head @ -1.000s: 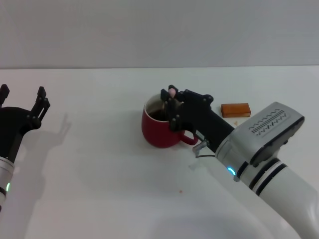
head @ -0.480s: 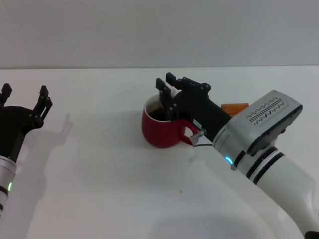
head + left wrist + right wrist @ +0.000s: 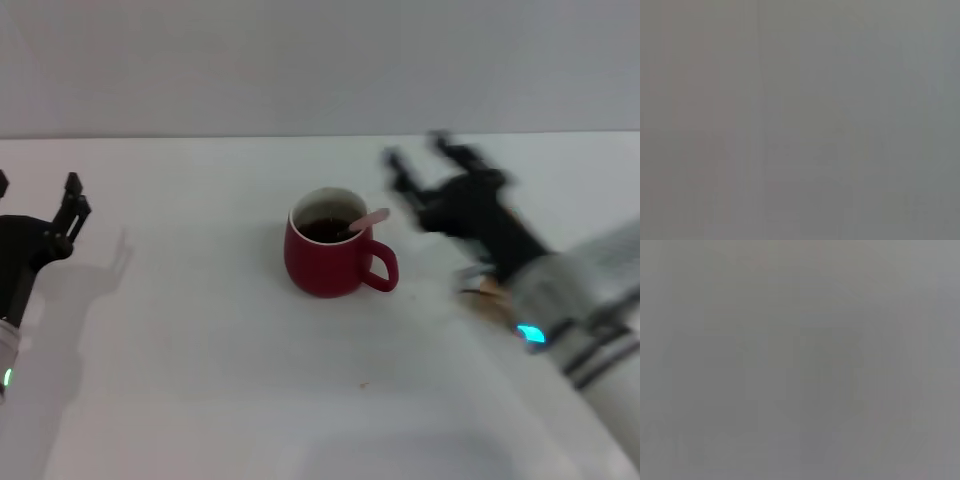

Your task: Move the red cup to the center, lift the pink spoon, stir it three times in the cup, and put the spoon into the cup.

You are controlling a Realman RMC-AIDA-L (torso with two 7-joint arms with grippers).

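Note:
The red cup stands upright at the table's middle, handle toward the right, dark liquid inside. The pink spoon rests in the cup, its pale handle leaning on the right rim. My right gripper is open and empty, to the right of the cup and behind it, clear of both. My left gripper hangs open at the far left, holding nothing. Both wrist views show only plain grey.
A bit of an orange-brown block peeks out under the right arm. The white table spreads out around the cup, with a grey wall behind it.
The right gripper has let go of the spoon and pulled away to the right, leaving the spoon in the cup. The left gripper shifted slightly left.

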